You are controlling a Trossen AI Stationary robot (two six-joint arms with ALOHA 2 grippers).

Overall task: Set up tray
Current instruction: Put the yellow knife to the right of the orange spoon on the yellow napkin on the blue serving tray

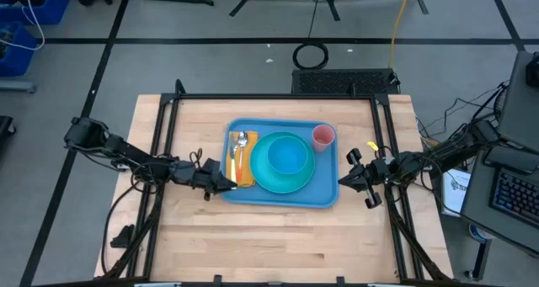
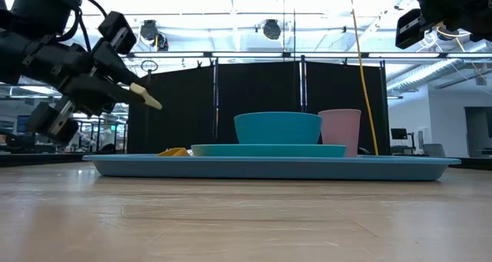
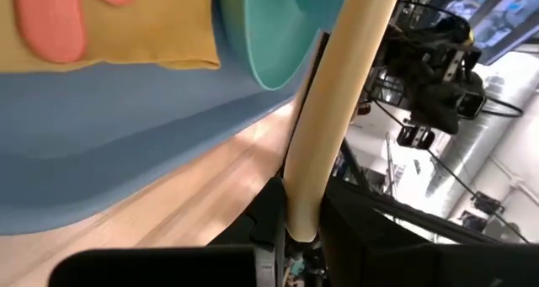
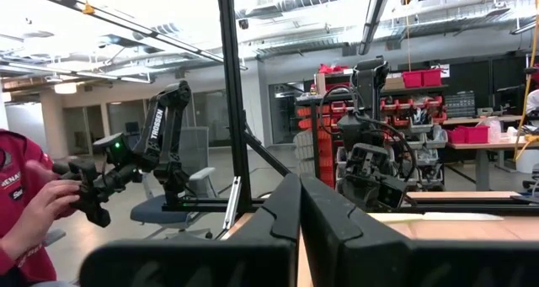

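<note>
Your tray (image 1: 324, 194) lies flat in the middle of the desk (image 1: 278, 236), already loaded: a teal plate (image 1: 261, 176) with a bowl (image 1: 288, 156) on it at the centre, a pink cup (image 1: 323, 136) in the far right corner, and a yellow napkin (image 1: 244, 176) along the left side carrying a spoon (image 1: 242, 140) and an orange utensil.

Your left claw (image 1: 226, 184) hangs just off the tray's near left edge, raised above the desk, clenched on a pale, stick-like utensil (image 2: 146, 97); I cannot tell exactly what it is. In the low view it points down toward the tray from well above. The left wrist view shows it running past the plate's rim and the napkin's edge.

Your right claw (image 1: 360, 179) waits just off the tray's right edge, lifted clear, its fingers closed together with nothing between them.

By my reading, the stick still has to go onto the napkin. Watch these:
- Come in too low and the tip could catch the tray's raised rim and shove the whole tray.
- Drift toward the plate and you may knock its rim or the bowl.
- Let go from this height and the stick could bounce off the napkin or disturb the spoon.
</note>
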